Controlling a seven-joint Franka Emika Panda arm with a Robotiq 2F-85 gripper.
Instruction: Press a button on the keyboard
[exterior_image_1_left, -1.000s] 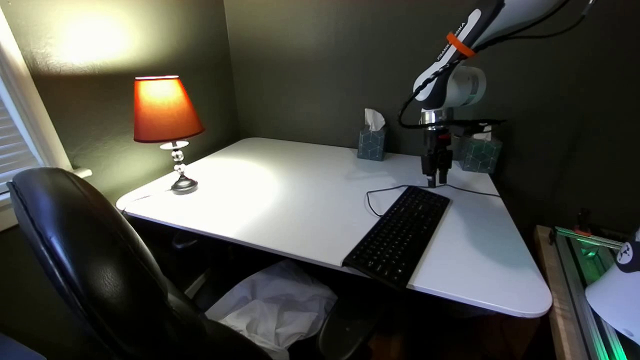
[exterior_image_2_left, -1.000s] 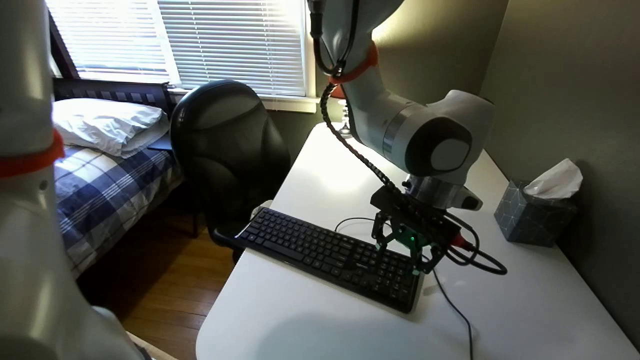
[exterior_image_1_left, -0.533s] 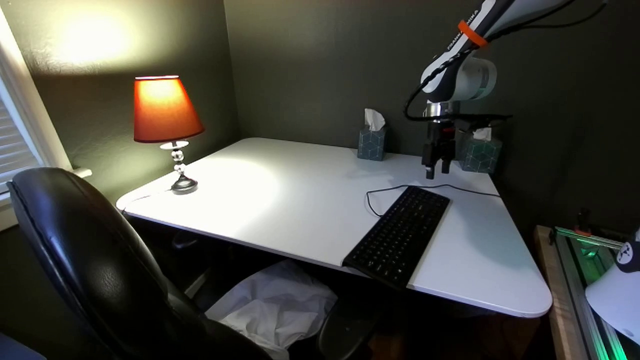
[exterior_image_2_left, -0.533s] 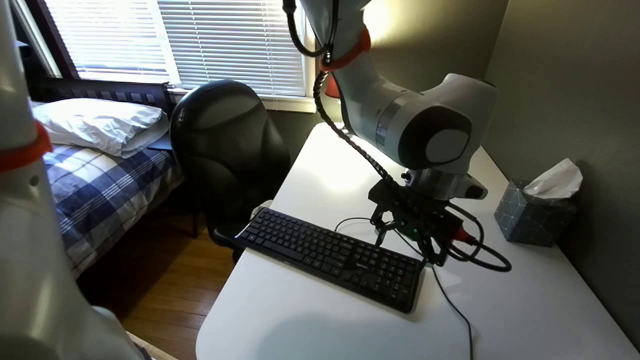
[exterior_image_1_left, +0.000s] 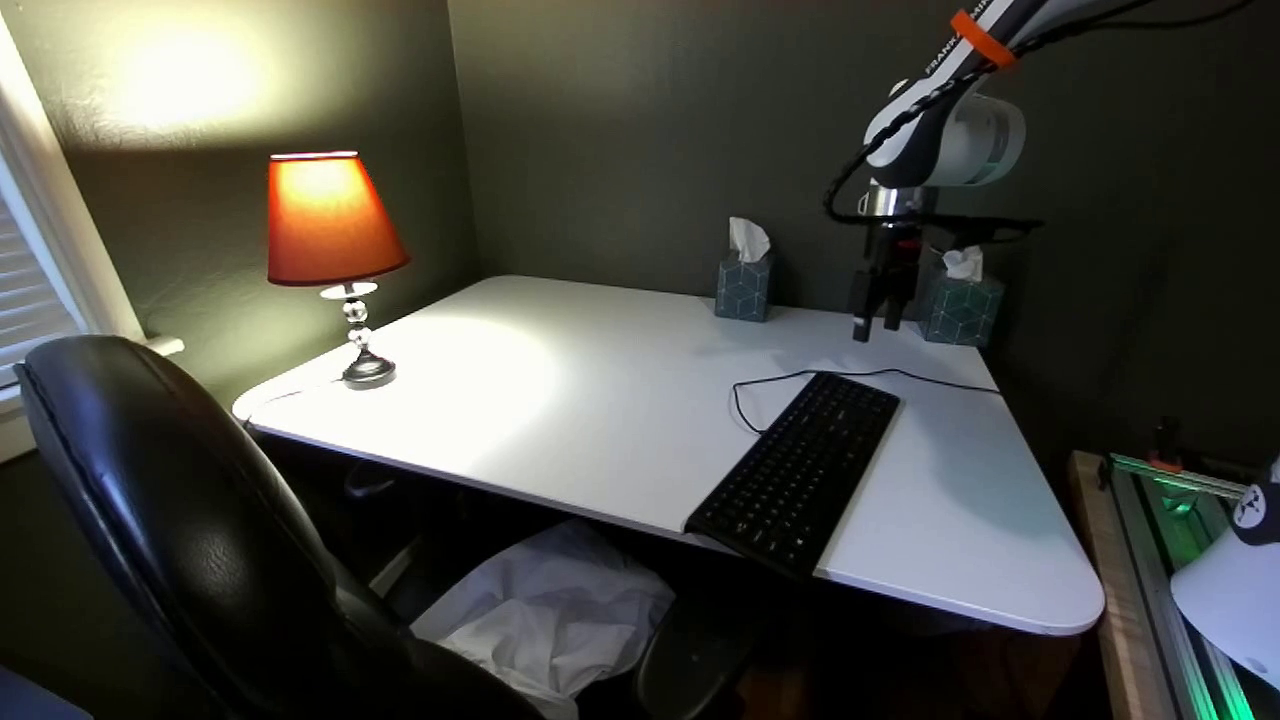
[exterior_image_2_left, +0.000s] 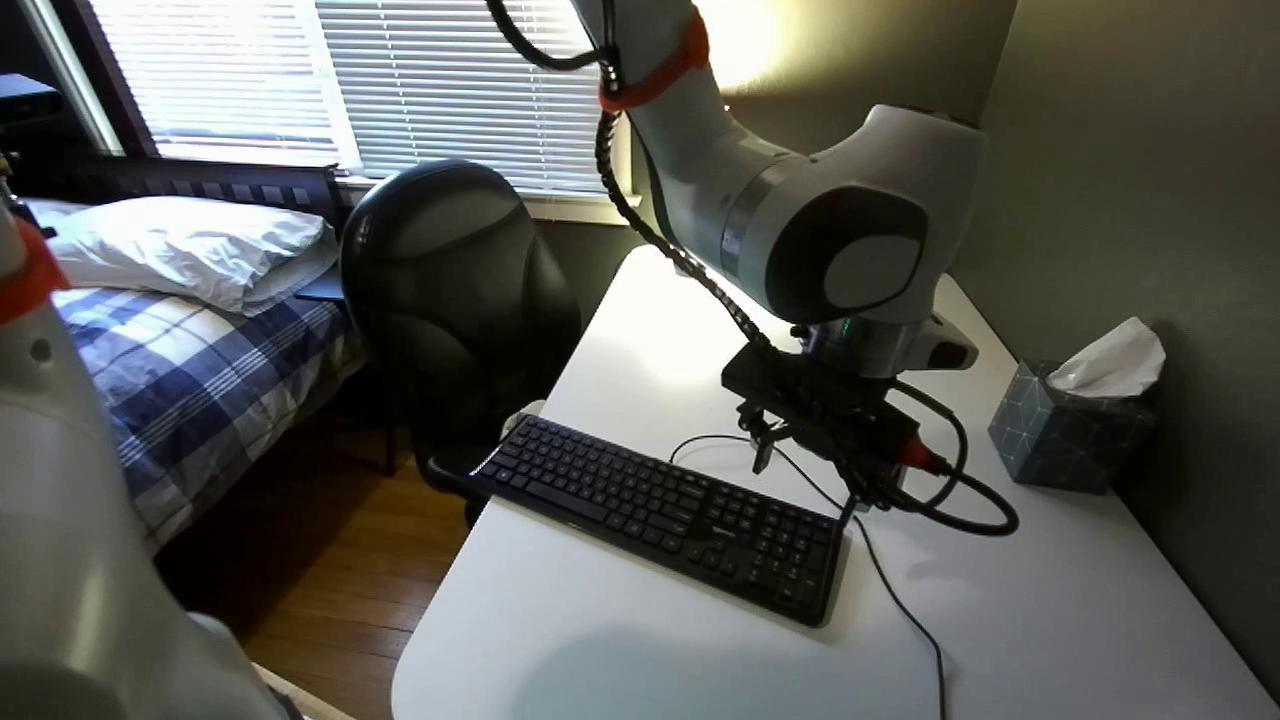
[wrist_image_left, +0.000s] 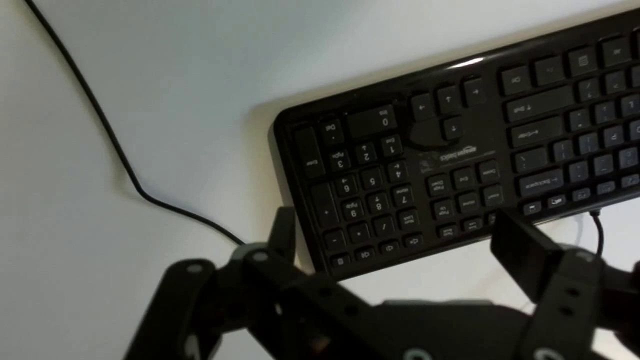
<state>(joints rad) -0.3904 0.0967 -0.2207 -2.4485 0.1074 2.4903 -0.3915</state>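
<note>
The black keyboard (exterior_image_1_left: 800, 470) lies flat on the white desk, one end at the desk's front edge. It shows in both exterior views (exterior_image_2_left: 650, 510) and, upside down, in the wrist view (wrist_image_left: 452, 150), number pad at left. My gripper (exterior_image_1_left: 876, 330) is open and empty. It hangs above the desk at the number pad end, clear of the keys, in both exterior views (exterior_image_2_left: 804, 494). In the wrist view the gripper (wrist_image_left: 392, 220) has its left finger beside the keyboard's end and its right finger overlapping the top key row near the middle.
A thin black cable (exterior_image_1_left: 920, 376) runs across the desk (exterior_image_1_left: 600, 400) behind the keyboard. Tissue boxes (exterior_image_1_left: 742, 288) (exterior_image_1_left: 961, 308) stand by the back wall, one just behind the gripper. A lit red lamp (exterior_image_1_left: 335, 220) stands far left. A black chair (exterior_image_2_left: 455, 320) is at the desk.
My gripper has risen steadily away from the keyboard and the arm has lifted and pulled back a little. The fingers stay open. The keyboard has not moved.
</note>
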